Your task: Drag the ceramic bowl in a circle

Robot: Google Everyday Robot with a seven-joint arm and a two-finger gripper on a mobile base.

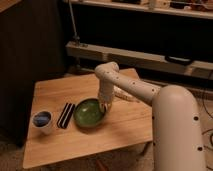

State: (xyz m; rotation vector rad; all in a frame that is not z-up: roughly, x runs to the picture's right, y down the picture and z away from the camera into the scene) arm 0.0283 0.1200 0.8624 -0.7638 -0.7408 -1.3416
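The green ceramic bowl (88, 113) sits near the middle of the wooden table (60, 145), tilted slightly. My gripper (104, 106) reaches down from the white arm (135, 90) and meets the bowl's right rim. The wrist hides the contact with the rim.
A small white cup with a blue inside (42, 120) stands at the table's left. A flat black object (65, 115) lies between the cup and the bowl. A dark cabinet stands to the left, and metal shelving (140, 52) runs behind the table.
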